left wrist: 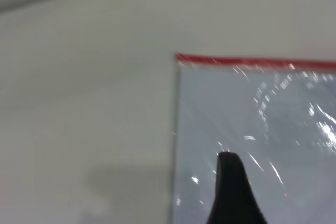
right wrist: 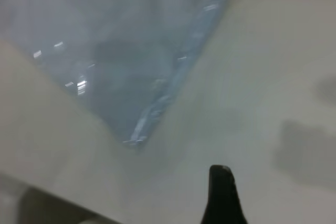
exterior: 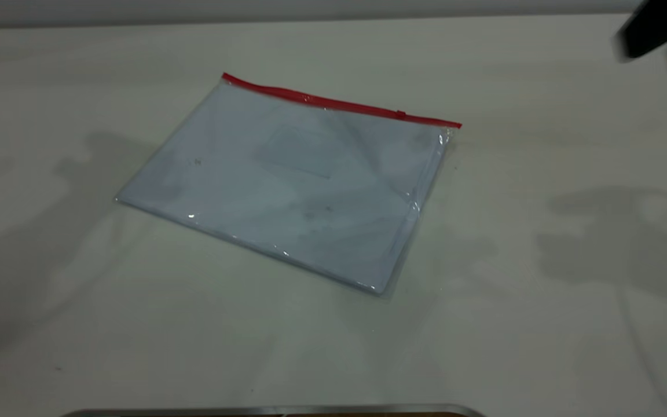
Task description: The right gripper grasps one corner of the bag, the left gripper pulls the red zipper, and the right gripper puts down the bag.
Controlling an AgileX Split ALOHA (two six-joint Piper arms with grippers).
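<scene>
The bag (exterior: pixel 287 185) is laid flat on the pale counter (exterior: pixel 542 324), a bit left of centre in the exterior frame and turned at an angle. White sheets can be seen through the clear plastic, and a faint rectangular label pocket is made out near the middle. The red zipper (exterior: pixel 339 104) is run along the bag's far long edge, from the upper left down toward the right, and a tiny slider tab (exterior: pixel 401 114) is sat on it close to the right-hand end. The corner of the bag (exterior: pixel 452 128) where the red strip ends is found right of centre, flat on the counter like the rest, with nothing touching it.

The right gripper (exterior: pixel 655 32) is only caught as a blurred black shape in the top right corner of the exterior frame, well apart from the bag, so whether it's open or closed can't be told. In its own wrist view a single black finger (right wrist: pixel 223 195) is shown at the bottom edge over bare counter, with the bag's near corner beyond it.

The left gripper isn't seen in the exterior frame at all. In the left wrist view just one black fingertip (left wrist: pixel 231 182) is poked up from the bottom edge over the bag's plastic, below the left end of the red strip, so its state can't be told either.
</scene>
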